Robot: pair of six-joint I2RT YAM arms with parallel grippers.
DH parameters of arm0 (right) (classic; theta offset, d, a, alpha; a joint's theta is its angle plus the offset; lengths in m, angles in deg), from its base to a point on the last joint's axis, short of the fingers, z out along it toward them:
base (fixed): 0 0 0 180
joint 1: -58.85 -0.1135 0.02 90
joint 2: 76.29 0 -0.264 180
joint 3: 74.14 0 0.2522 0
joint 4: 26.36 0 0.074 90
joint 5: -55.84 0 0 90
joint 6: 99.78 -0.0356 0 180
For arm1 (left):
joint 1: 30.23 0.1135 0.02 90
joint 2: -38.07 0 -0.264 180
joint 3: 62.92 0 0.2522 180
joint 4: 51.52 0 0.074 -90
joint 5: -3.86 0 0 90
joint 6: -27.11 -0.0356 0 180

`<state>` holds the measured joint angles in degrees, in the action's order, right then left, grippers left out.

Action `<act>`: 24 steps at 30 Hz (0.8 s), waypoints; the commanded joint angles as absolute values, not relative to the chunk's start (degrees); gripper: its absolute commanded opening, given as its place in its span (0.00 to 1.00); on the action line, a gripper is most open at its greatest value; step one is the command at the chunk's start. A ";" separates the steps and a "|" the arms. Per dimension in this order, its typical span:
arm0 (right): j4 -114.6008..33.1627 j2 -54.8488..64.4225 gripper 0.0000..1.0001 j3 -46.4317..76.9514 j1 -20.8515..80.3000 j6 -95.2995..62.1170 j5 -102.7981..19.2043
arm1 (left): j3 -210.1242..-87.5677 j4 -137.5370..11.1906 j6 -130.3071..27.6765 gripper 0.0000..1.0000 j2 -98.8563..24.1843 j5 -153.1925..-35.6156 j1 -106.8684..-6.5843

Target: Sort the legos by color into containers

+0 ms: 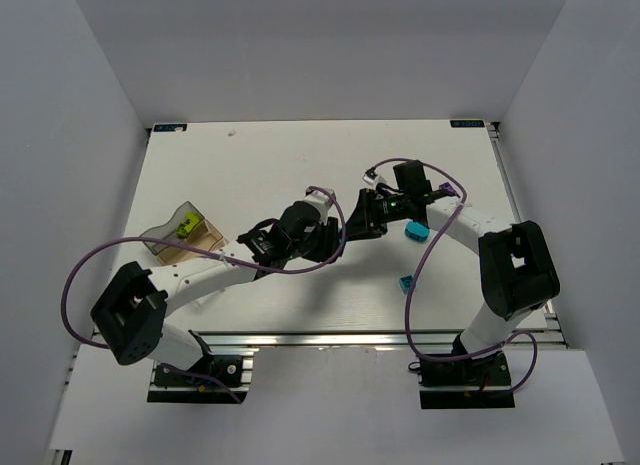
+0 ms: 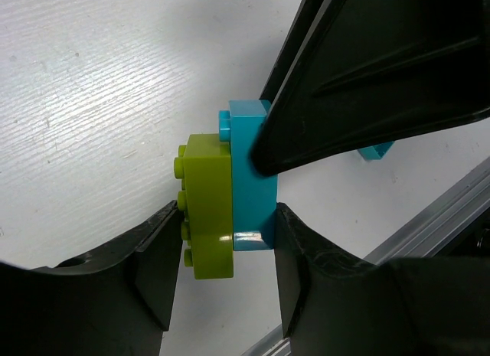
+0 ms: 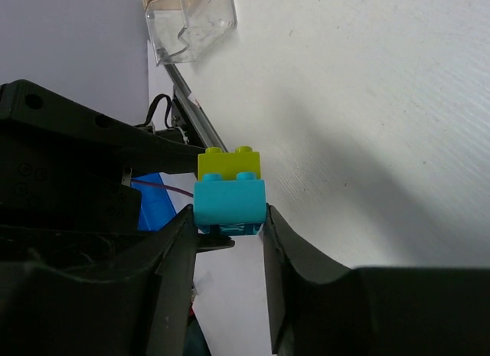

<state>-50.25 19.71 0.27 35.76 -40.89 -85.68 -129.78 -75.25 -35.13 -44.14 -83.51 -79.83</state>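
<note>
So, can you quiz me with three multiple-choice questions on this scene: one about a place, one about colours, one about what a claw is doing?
1. Where is the loose lime brick?
A) in the clear container
B) under the right arm
C) at the far table edge

2. What colours are the joined pair?
A) purple, cyan
B) lime, cyan
C) lime, purple

3. The right gripper is:
A) open
B) shut on the cyan brick
C) shut on the container

Answers:
1 A, it lies inside the container.
2 B, both wrist views show it.
3 B, it clamps the brick's two sides.
</note>
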 commanded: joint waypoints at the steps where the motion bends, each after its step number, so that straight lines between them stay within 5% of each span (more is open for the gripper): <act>1: -47.60 20.03 0.36 2.03 35.38 -41.42 -88.29 | -131.43 -72.92 -35.12 0.35 -43.49 -84.21 -79.62; 5: -44.96 20.21 0.22 1.41 35.39 -42.30 -90.58 | -131.70 -72.83 -35.03 0.39 -43.49 -84.21 -79.36; 10: -44.25 20.30 0.00 2.20 35.56 -39.42 -92.25 | -131.79 -73.45 -33.28 0.70 -40.96 -83.06 -78.40; 20: -49.96 21.88 0.00 8.35 40.92 -19.31 -102.08 | -124.15 -65.72 -23.72 0.97 -27.95 -104.14 -63.91; 24: -57.15 21.88 0.00 11.86 41.71 -3.61 -108.94 | -120.54 -56.25 -17.65 0.98 -27.31 -115.91 -58.10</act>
